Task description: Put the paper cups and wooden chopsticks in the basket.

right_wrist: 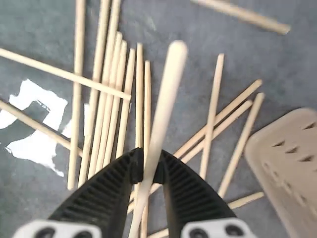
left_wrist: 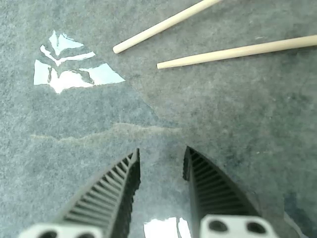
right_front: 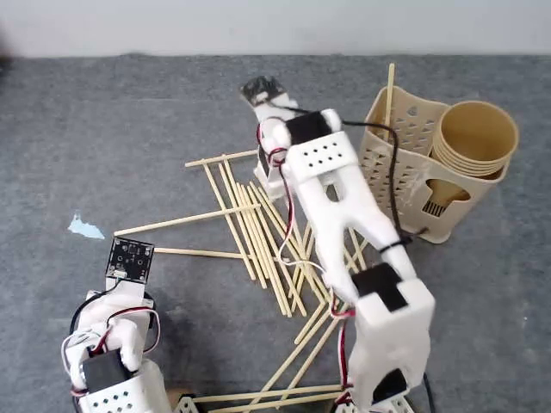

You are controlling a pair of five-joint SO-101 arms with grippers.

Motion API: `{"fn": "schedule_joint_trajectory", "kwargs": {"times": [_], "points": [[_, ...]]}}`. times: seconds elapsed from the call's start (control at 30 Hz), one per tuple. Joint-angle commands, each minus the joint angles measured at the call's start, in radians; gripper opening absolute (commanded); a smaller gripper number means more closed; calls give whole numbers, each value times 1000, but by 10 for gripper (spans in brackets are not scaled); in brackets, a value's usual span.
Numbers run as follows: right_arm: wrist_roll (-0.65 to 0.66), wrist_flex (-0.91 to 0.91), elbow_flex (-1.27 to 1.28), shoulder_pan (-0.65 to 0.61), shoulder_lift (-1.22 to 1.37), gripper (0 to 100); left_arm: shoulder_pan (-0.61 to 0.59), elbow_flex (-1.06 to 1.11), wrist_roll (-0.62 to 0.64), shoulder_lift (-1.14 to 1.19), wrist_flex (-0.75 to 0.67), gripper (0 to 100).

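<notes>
At the far right of the table (right_front: 103, 129) stands the basket (right_front: 405, 185), and a nested stack of paper cups (right_front: 476, 138) already sits in its right-hand compartment, with an upright chopstick (right_front: 390, 86) poking out of the compartment nearer the table's middle. So the cup half of the job looks finished as far as can be seen, while the chopstick half has barely begun. The loose chopsticks (right_front: 250, 228) lie in a crossed heap across the middle of the table, just beside the basket, and a few more reach toward the near edge between the two arm bases. Over that heap, the right pincer (right_wrist: 147, 166) is closed to a narrow slit on a held chopstick (right_wrist: 166, 84), gripping it along its shaft, with the free end pointing out past the fingertips and seemingly lifted clear of the sticks below. By my reading, that stick is the one in hand for the basket, and many trips remain after it. Near the table's near left corner, the left pincer (left_wrist: 161, 156) hangs partly open and empty above bare table, beside a pale tape scrap (left_wrist: 69, 74) and short of the heap's two outermost sticks.
</notes>
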Motion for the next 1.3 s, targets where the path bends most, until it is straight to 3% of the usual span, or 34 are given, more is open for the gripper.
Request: {"fn": "schedule_joint_trajectory", "kwargs": {"times": [0.0,0.33,0.57,1.27], "points": [[43,38,-97,12,-162,35,5,-12,6,-8,6,137],[114,27,-279,101,-381,35,5,-12,6,-8,6,137],[109,-47,-508,231,-401,35,5,-12,6,-8,6,137],[112,-171,-520,469,-211,41,5,-12,6,-8,6,137]]}}
